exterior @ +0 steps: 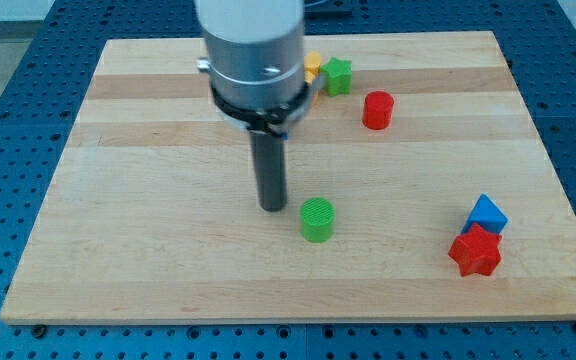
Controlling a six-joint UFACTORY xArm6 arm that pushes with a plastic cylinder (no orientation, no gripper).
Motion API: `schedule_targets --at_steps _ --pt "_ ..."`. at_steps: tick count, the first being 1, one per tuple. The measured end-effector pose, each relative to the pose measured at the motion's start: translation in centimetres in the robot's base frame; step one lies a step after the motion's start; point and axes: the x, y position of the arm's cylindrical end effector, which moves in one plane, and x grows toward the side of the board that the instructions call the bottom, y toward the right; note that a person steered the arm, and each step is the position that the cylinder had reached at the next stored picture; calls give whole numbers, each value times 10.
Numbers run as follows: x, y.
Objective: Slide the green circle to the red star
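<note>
Camera view shows my tip (273, 207), with no pincer fitted, just left of the green circle (317, 219), lined up, I judge, to shove it rightward across the surface (148, 260) toward the red star (475, 253).

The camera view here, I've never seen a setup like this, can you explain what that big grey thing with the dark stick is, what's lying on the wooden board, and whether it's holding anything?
The big grey cylinder is the end of a robot arm. It has no hand, only a straight dark rod whose lower end, my tip, slides on the pale wooden board to push blocks. It holds nothing.

There is one picture, and where the camera sits is not on record.

On the board: a green round block just right of the tip and slightly lower, apart from it; a red star block at lower right, touching a blue block above it; a red round block and a green star block near the top; a yellow block, mostly hidden behind the arm.
</note>
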Motion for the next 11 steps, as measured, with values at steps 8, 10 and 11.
schedule_targets --at_steps 8,10,11 --pt "75 40" --pt "39 52" --pt "39 94"
